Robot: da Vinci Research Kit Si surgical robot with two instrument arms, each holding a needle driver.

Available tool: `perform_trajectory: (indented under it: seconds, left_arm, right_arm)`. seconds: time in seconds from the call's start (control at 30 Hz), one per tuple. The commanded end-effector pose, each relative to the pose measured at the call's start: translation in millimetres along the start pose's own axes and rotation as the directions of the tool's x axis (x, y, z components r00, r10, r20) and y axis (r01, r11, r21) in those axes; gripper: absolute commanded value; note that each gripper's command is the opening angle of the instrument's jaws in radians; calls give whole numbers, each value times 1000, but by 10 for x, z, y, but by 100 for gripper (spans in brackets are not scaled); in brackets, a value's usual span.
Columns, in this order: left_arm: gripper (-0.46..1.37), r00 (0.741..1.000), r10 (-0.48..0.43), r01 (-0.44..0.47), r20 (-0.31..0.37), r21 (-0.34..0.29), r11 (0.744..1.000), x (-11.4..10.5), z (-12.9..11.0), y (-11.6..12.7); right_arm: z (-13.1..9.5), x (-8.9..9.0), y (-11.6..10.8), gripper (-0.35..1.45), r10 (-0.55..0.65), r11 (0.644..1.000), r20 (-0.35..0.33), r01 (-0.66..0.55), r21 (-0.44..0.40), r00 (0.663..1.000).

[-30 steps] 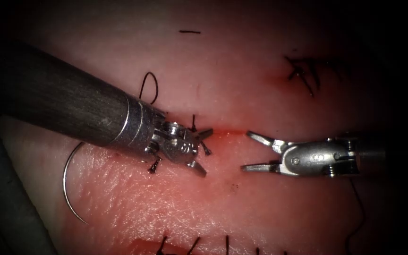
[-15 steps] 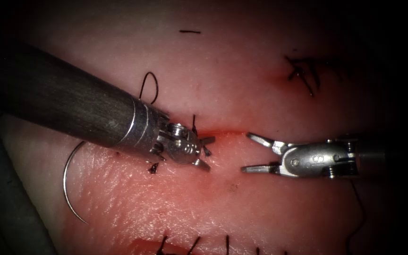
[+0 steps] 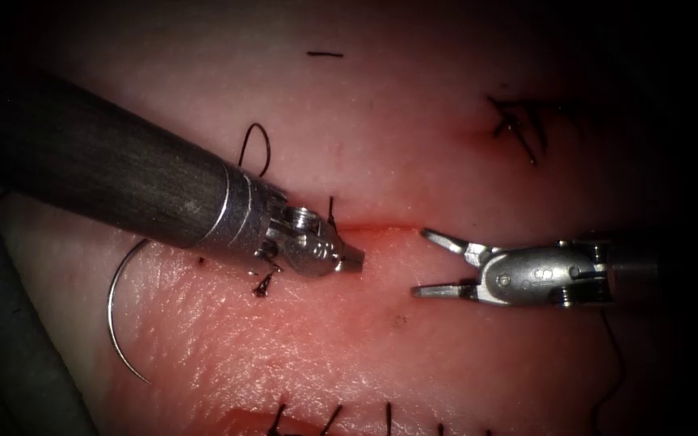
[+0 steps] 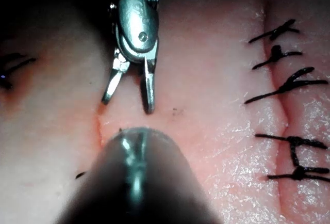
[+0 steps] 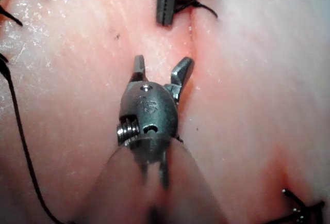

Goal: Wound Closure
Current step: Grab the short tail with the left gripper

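Endoscope view: left end effector (image 3: 352, 259), pressed together, sits at the cut (image 3: 373, 227) on the tissue (image 3: 325, 347), pinching nothing visible. Right end effector (image 3: 428, 262), spread and empty, lies right of it. Needle (image 3: 115, 315) rests free on the tissue, well left of the cut.

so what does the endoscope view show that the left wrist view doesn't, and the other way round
Endoscope view: the needle lying on the tissue left of the cut, held by neither tool; a thread loop; and the left gripper shut, on what I cannot tell. Left wrist view: the full row of stitches, whose ends just edge into the endoscope view. Both: the right gripper, open and empty, and the cut.
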Motion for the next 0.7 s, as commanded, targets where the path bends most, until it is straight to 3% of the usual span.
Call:
perform_trajectory:
  seconds: [0.03,0.23,0.43,0.53,0.7]
  left_arm:
    - [-35,1000,-1,1,0,-8,1000,0,-2,1]
    - [-35,1000,23,-22,4,-10,1000,-1,-12,7]
    - [-35,1000,28,-28,2,-14,1000,-9,-17,7]
    - [-35,999,35,-35,4,-19,999,-10,-20,5]
    - [-35,999,42,-43,-13,-4,999,-7,-23,0]
  right_arm:
    - [2,-1,1,108,1,1000,-1,-1,3,1000]
    - [14,-2,7,103,6,999,-24,-5,46,1000]
    - [34,4,11,103,11,997,-96,-3,79,995]
    - [43,4,12,88,4,995,-141,10,95,990]
    - [54,0,17,86,-14,995,-172,31,91,985]
